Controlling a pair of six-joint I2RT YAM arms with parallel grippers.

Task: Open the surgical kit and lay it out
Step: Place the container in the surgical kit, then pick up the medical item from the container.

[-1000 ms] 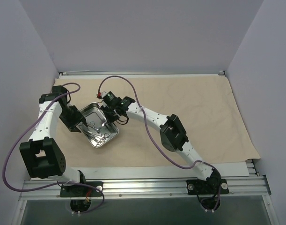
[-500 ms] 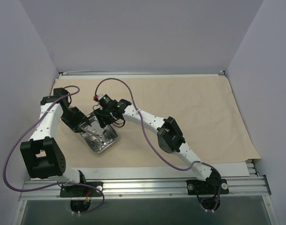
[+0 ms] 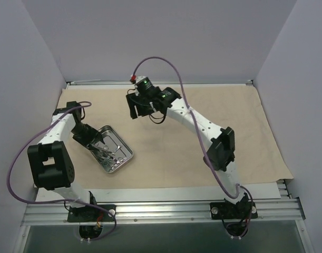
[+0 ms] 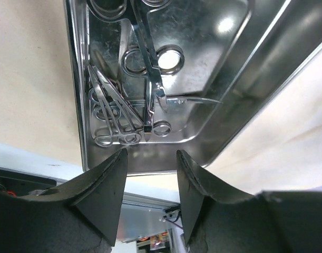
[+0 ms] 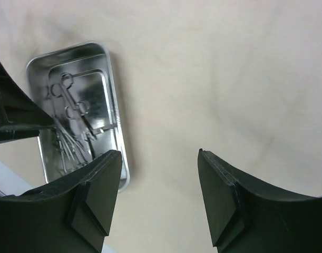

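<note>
Beige cloth wrap (image 3: 213,132) lies spread flat over the worktop (image 3: 166,193). We note the steel tray (image 3: 123,144) on the cloth's left part, skewed to its edges. The ring-handled instruments (image 3: 110,153) are heaped inside the tray. Left end effector (image 4: 150,154) sits at the tray's short end, fingers parted, clamping nothing. Right end effector (image 5: 158,152) hangs over bare cloth, apart from the tray, released, nothing between its fingers.
</note>
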